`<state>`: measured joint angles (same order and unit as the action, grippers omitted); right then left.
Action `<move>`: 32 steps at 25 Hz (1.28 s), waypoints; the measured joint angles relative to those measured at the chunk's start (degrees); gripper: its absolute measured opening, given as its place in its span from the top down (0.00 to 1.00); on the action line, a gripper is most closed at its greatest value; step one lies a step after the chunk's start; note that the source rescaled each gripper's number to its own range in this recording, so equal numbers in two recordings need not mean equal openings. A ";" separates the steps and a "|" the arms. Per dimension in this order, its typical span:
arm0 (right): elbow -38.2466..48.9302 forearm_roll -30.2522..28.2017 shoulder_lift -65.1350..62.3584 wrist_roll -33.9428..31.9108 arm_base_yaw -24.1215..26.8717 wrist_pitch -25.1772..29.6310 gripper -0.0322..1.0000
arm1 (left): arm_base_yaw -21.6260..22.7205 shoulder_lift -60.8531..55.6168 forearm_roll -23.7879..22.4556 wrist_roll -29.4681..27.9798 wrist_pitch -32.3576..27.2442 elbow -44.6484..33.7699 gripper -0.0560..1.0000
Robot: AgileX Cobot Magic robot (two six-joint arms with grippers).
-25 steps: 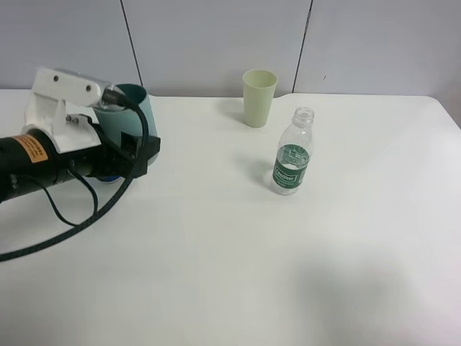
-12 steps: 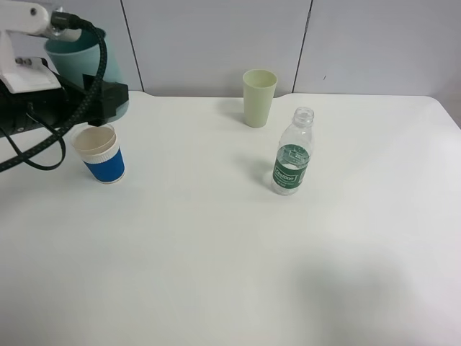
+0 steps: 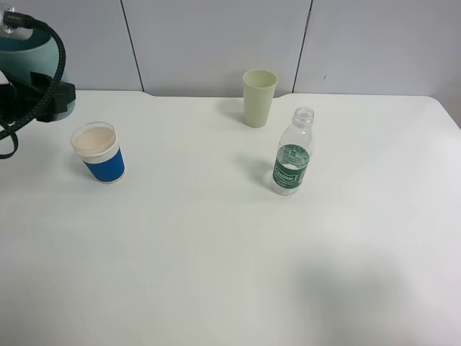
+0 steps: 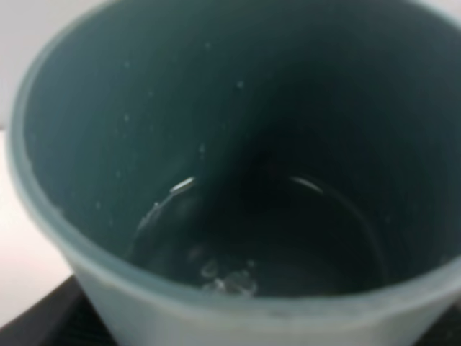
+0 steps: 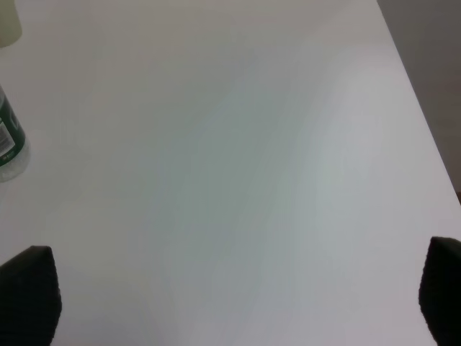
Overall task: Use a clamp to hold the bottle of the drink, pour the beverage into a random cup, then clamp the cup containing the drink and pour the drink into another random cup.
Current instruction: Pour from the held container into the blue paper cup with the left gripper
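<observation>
The left claw [image 3: 52, 99], clamped on the teal straight-sided tumbler [image 3: 29, 58], holds it in the air near the short blue-banded, white-rimmed cup [image 3: 99, 153] on the white table [image 3: 216, 252]. It should centre the tumbler's lip over that cup, then tip slowly. The right claw [image 5: 230, 295] stands apart.

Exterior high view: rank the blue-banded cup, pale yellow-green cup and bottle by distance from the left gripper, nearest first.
From the left gripper, raised at the far left and holding the teal tumbler:
1. Blue-banded cup, just below and right of it, left side.
2. Pale yellow-green cup, back centre.
3. Bottle, right of centre, in front of that cup.
</observation>
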<state>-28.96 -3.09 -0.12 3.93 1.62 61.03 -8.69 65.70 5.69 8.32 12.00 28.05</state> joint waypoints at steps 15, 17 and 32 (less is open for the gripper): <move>0.00 0.00 0.00 0.00 0.00 0.00 0.00 | 6.65 2.99 -6.68 2.39 4.56 0.00 0.94; 0.00 0.00 0.00 0.00 0.00 0.00 0.00 | 6.65 5.03 -7.84 3.87 4.56 0.04 0.94; 0.00 0.00 0.00 0.00 0.00 0.00 0.00 | 6.88 9.48 -10.01 13.07 10.28 0.18 0.94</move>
<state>-28.96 -3.09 -0.12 3.93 1.62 61.03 -1.81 75.18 -4.32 21.39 22.28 28.23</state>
